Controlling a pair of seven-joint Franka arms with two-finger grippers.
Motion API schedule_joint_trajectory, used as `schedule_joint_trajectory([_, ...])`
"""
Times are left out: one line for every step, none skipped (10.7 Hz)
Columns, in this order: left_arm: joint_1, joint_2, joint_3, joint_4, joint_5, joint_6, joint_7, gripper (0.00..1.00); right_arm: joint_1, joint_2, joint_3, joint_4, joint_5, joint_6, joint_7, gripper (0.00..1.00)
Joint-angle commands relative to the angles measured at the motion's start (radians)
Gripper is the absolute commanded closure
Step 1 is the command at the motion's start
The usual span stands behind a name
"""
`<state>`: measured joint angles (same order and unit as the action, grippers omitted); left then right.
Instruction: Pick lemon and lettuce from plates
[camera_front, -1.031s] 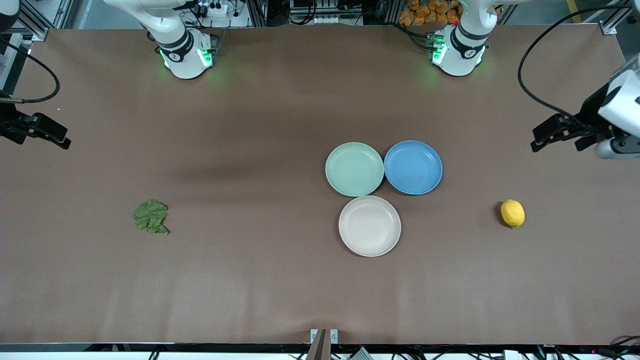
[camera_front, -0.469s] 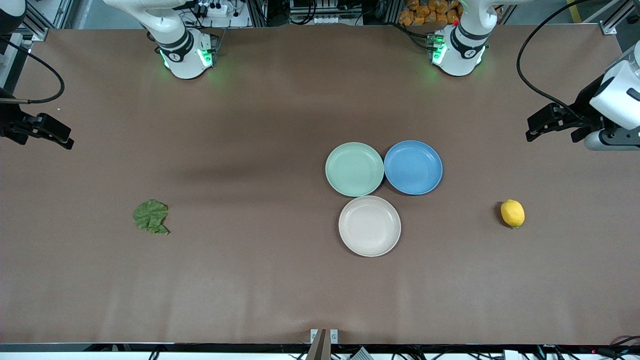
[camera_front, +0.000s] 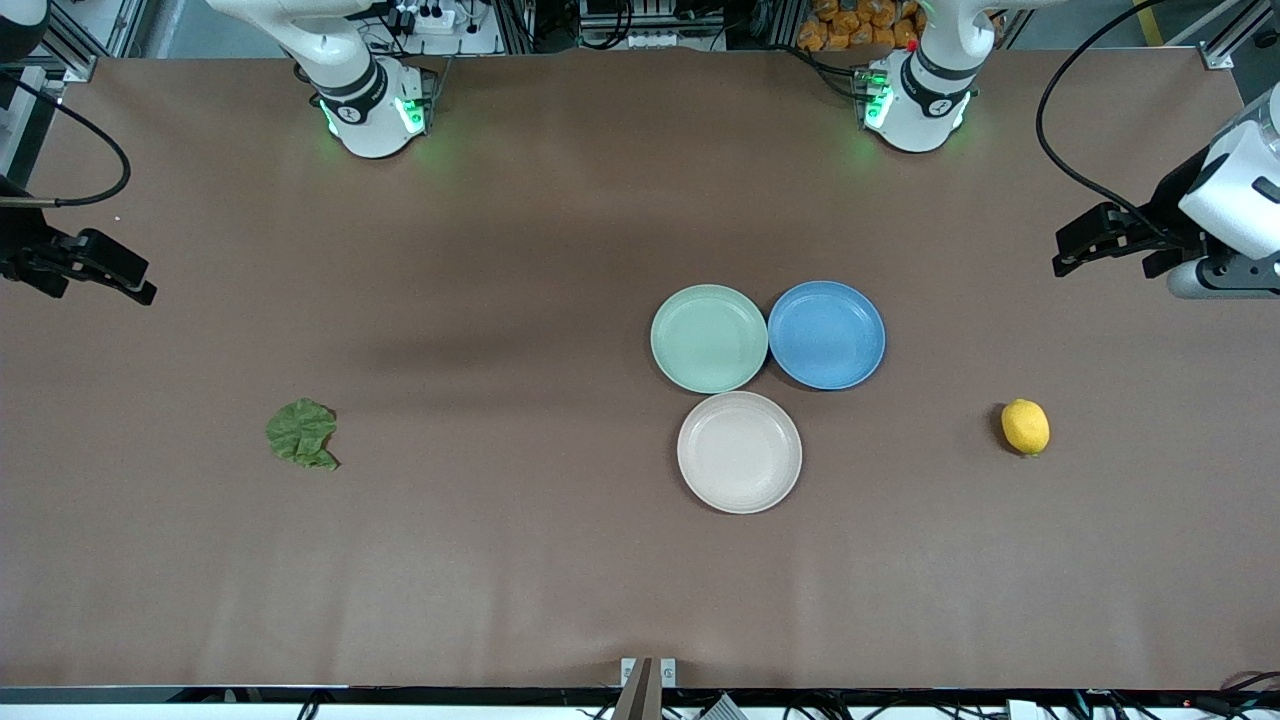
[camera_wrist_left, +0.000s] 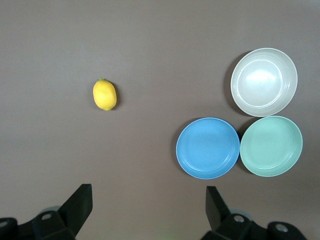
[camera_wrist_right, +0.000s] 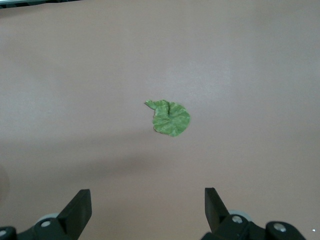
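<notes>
Left gripper (camera_wrist_left: 145, 212) open, empty, over table's left-arm end. Right gripper (camera_wrist_right: 145, 212) open, empty, over right-arm end. Small yellow oval lemon (camera_front: 1025, 427) and wrinkly dark green lettuce leaf (camera_front: 301, 433) on brown table, off mint green plate (camera_front: 709, 338) and beige-white plate (camera_front: 739, 452).

Tabletop (camera_front: 500, 560) plain matte brown, faint darker shadow bands; lemon (camera_front: 1025, 427) bright yellow, tiny green tip in left wrist view; lettuce (camera_front: 301, 433) dark green, wrinkly, paler veins; mint plate (camera_front: 709, 338) pale mint green, plain; beige plate (camera_front: 739, 452) beige-white, plain; blue plate (camera_front: 826, 334) mid blue, plain; left gripper (camera_front: 1085, 250) black jaws on white-grey wrist; right gripper (camera_front: 110, 275) black; arm bases (camera_front: 372, 100) white with black bands, green lights glowing.
</notes>
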<state>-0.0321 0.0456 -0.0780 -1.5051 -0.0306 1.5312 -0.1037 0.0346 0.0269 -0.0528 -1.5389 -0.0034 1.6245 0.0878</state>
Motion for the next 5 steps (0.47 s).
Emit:
schedule_joint_trajectory([0.003, -0.001, 0.000, 0.019, 0.034, -0.022, 0.030, 0.00, 0.004, 0.010, -0.002, 0.019, 0.014, -0.006, 0.010, 0.00])
schedule_joint_trajectory([0.000, 0.000, -0.002, 0.019, 0.056, -0.022, 0.030, 0.00, 0.004, 0.010, -0.002, 0.019, 0.014, -0.006, 0.010, 0.00])
schedule_joint_trajectory([-0.003, 0.000, -0.002, 0.019, 0.075, -0.020, 0.030, 0.00, 0.001, 0.010, -0.002, 0.019, 0.014, -0.006, 0.010, 0.00])
schedule_joint_trajectory([-0.003, 0.000, -0.002, 0.019, 0.077, -0.020, 0.030, 0.00, 0.001, 0.010, -0.002, 0.017, 0.014, -0.008, 0.010, 0.00])
schedule_joint_trajectory([-0.003, 0.000, -0.002, 0.019, 0.077, -0.020, 0.030, 0.00, 0.001, 0.010, -0.002, 0.017, 0.014, -0.009, 0.010, 0.00])
